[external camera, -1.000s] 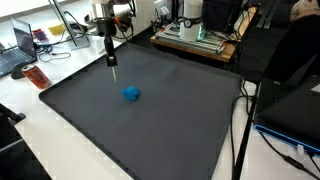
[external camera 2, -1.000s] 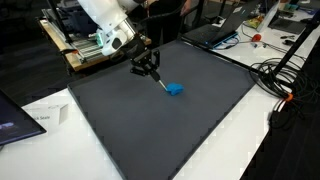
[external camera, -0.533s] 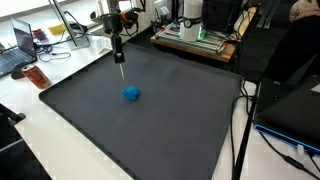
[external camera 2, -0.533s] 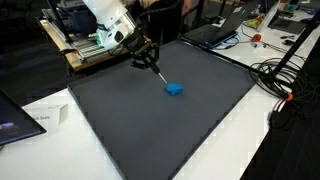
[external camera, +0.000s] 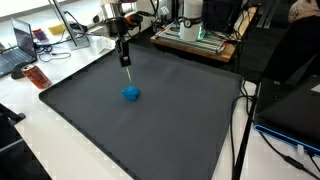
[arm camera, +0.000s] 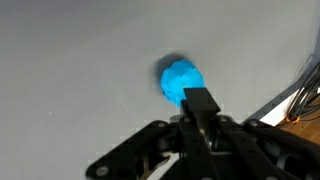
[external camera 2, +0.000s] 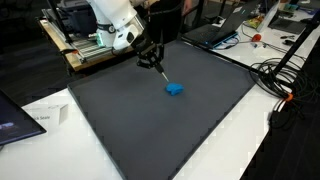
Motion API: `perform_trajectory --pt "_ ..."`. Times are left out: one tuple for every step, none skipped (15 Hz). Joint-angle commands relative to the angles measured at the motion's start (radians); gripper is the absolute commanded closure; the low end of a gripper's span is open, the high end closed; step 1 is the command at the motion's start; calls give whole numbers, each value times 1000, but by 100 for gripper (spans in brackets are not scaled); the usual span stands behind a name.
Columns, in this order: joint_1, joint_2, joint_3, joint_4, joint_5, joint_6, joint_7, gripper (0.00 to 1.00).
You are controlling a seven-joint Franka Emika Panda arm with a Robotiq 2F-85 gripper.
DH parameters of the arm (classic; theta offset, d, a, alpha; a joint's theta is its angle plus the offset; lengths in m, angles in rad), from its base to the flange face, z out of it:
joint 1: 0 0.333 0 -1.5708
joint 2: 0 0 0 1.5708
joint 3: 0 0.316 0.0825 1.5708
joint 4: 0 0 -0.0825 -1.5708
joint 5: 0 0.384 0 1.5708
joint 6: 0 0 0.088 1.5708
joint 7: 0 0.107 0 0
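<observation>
Jaws near the blue lump [external camera: 131, 94] — middle of the bench [external camera: 190, 130].
I see them clenched on a pale stick [external camera: 126, 56], clear of it.

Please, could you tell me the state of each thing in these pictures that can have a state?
Dark grey flat mat: spread flat on the white table.
Blue crumpled soft lump: lying on the mat, touched by nothing.
End effector: shut, fingertips together, a thin stick held between them, above the mat, apart from the lump.
Grey laptop: lid open.
</observation>
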Motion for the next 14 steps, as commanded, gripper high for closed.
perform_trajectory --pt "20 28 -23 26 -61 -13 45 97" --pt "19 34 -23 32 -70 -17 51 97" --pt "17 42 -22 40 -76 -16 56 97" --pt "17 50 -20 45 -78 -12 60 97" --pt "16 56 -19 51 -81 -15 63 97" --pt "16 64 -18 58 -86 -17 67 97" --pt "17 72 -17 63 -92 -11 73 97" --pt "16 80 -15 71 -98 -16 79 97" --pt "17 89 -12 77 -99 -6 85 97" --pt "17 97 -10 84 -99 -6 91 97" --pt "16 103 -9 90 -101 -10 96 97" --pt "17 111 -6 97 -103 -12 101 97" --pt "18 118 -4 101 -103 -12 106 97" --pt "20 126 -2 104 -107 -12 111 97"
